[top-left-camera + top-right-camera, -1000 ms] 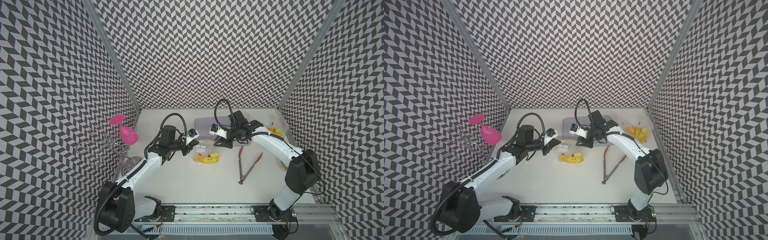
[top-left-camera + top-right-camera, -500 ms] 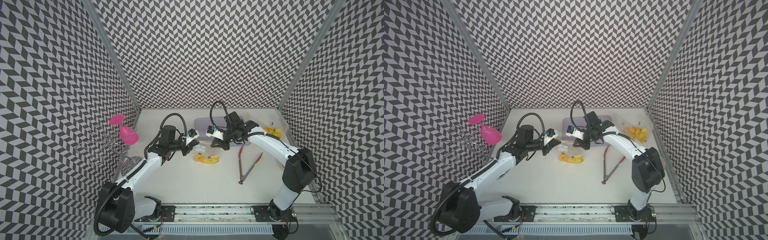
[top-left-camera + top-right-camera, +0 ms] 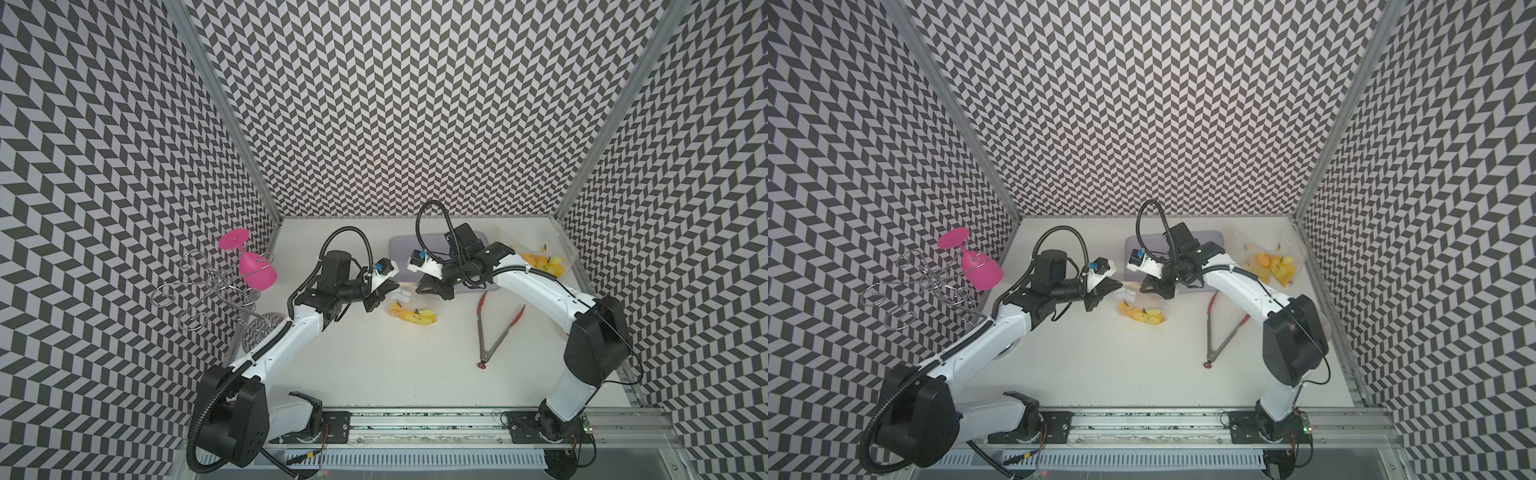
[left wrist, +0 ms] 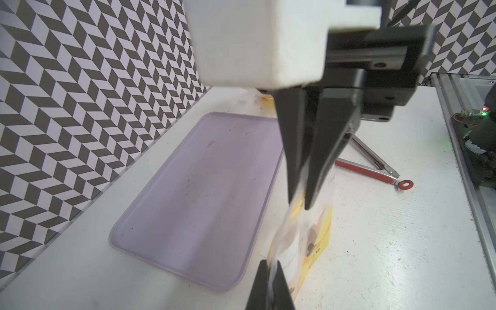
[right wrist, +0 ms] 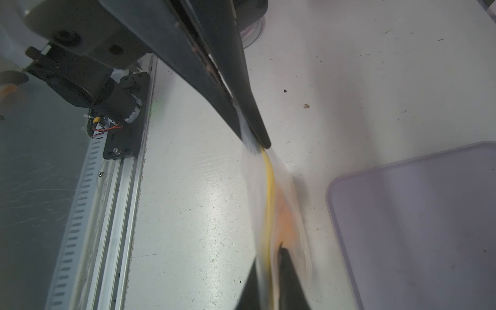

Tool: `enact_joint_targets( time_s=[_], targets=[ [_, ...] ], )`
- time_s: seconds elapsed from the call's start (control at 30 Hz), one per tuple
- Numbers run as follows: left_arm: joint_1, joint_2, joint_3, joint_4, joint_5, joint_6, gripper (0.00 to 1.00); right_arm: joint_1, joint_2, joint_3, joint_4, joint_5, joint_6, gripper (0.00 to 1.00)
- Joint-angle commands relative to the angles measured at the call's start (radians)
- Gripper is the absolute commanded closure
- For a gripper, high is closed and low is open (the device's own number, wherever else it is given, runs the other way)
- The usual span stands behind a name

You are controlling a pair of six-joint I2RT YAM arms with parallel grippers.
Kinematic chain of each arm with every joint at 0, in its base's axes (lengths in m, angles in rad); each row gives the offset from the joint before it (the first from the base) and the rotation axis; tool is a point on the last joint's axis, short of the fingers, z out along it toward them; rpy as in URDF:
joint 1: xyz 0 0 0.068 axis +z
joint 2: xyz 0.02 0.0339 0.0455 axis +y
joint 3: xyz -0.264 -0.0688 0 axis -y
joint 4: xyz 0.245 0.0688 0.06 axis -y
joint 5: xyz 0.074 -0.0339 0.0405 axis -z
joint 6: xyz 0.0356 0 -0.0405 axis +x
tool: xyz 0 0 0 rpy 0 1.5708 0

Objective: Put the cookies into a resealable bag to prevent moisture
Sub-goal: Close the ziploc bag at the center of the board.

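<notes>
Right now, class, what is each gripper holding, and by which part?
The left gripper pinches the clear bag by its top edge. The right gripper straddles that edge, jaws slightly parted; a grip cannot be told.

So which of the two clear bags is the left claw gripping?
The middle bag, pinched in the left claw; the other bag lies untouched past the purple tray.

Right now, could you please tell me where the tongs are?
In both top views the tongs lie on the table's right side, their red tips near the purple tray's front edge.
</notes>
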Motion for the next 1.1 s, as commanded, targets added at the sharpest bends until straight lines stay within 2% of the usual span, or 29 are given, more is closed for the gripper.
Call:
enact_joint_targets(
  time_s=[0.0,0.03,0.07,0.1,0.13,0.17,0.23,0.27,0.3,0.33,0.37,0.4,0.43,0.47,0.5,0.53,0.6,0.63,0.67,0.7,0.73,0.8,0.83,0.9,0.93,0.97,1.0,1.03,1.07],
  targets=[
    [-0.01,-0.02,-0.001,0.009,0.029,0.02,1.0,0.014,0.017,0.038,0.05,-0.051,0.007,0.69],
    [-0.009,-0.019,-0.001,0.009,0.029,0.02,1.0,0.016,0.017,0.038,0.046,-0.051,0.006,0.92],
    [-0.009,-0.018,-0.001,0.01,0.029,0.02,1.0,0.018,0.019,0.038,0.042,-0.051,0.003,1.0],
    [-0.011,-0.018,-0.001,0.009,0.029,0.02,1.0,0.019,0.019,0.04,0.043,-0.051,0.004,1.0],
    [-0.011,-0.017,0.0,0.007,0.029,0.02,1.0,0.02,0.018,0.039,0.052,-0.051,0.01,0.83],
    [-0.01,-0.017,0.0,0.009,0.029,0.021,1.0,0.02,0.016,0.037,0.061,-0.048,0.019,0.77],
    [-0.011,-0.02,-0.001,0.006,0.03,0.021,1.0,0.022,0.012,0.03,0.077,-0.047,0.025,0.97],
    [-0.01,-0.019,0.001,0.005,0.033,0.023,1.0,0.023,0.012,0.03,0.083,-0.043,0.026,0.96],
    [-0.011,-0.019,0.0,0.003,0.033,0.024,1.0,0.025,0.01,0.027,0.093,-0.04,0.033,0.79],
    [-0.01,-0.021,0.0,0.003,0.038,0.027,1.0,0.025,0.008,0.024,0.101,-0.041,0.037,0.7],
    [-0.011,-0.021,0.0,0.001,0.042,0.026,1.0,0.027,0.008,0.022,0.106,-0.044,0.038,0.76],
    [-0.011,-0.02,0.002,0.0,0.047,0.027,1.0,0.031,0.01,0.025,0.105,-0.041,0.039,0.91],
    [-0.011,-0.02,0.003,-0.003,0.052,0.03,1.0,0.034,0.014,0.029,0.101,-0.039,0.036,0.96],
    [-0.011,-0.02,0.006,-0.004,0.058,0.032,1.0,0.037,0.016,0.032,0.1,-0.039,0.034,0.92],
    [-0.012,-0.019,0.007,-0.008,0.064,0.033,1.0,0.039,0.02,0.032,0.104,-0.037,0.035,0.75],
    [-0.012,-0.017,0.008,-0.011,0.07,0.036,1.0,0.041,0.02,0.032,0.106,-0.038,0.036,0.73],
    [-0.013,-0.016,0.011,-0.016,0.079,0.041,1.0,0.048,0.023,0.038,0.108,-0.041,0.036,0.98],
    [-0.012,-0.015,0.014,-0.02,0.081,0.041,1.0,0.053,0.025,0.04,0.108,-0.042,0.033,1.0],
    [-0.014,-0.014,0.017,-0.023,0.084,0.044,1.0,0.056,0.027,0.043,0.114,-0.044,0.033,0.93],
    [-0.015,-0.011,0.019,-0.029,0.087,0.046,1.0,0.057,0.028,0.044,0.122,-0.045,0.04,0.79],
    [-0.014,-0.01,0.021,-0.031,0.087,0.047,1.0,0.058,0.029,0.046,0.127,-0.051,0.043,0.8],
    [-0.015,-0.008,0.02,-0.032,0.089,0.047,1.0,0.064,0.037,0.057,0.119,-0.059,0.04,1.0],
    [-0.015,-0.01,0.02,-0.031,0.089,0.047,1.0,0.066,0.04,0.061,0.114,-0.064,0.035,1.0],
    [-0.016,-0.01,0.02,-0.031,0.089,0.046,1.0,0.068,0.046,0.066,0.121,-0.069,0.039,0.81],
    [-0.015,-0.011,0.02,-0.033,0.09,0.047,1.0,0.069,0.047,0.066,0.125,-0.072,0.042,0.84],
    [-0.015,-0.01,0.019,-0.032,0.09,0.047,1.0,0.071,0.048,0.066,0.121,-0.074,0.04,0.97],
    [-0.018,-0.01,0.019,-0.033,0.09,0.047,1.0,0.071,0.048,0.067,0.118,-0.078,0.039,1.0],
    [-0.017,-0.011,0.019,-0.032,0.089,0.047,1.0,0.071,0.047,0.066,0.117,-0.083,0.038,1.0],
    [-0.018,-0.011,0.017,-0.033,0.09,0.047,1.0,0.071,0.044,0.062,0.124,-0.078,0.041,0.93]
  ],
)
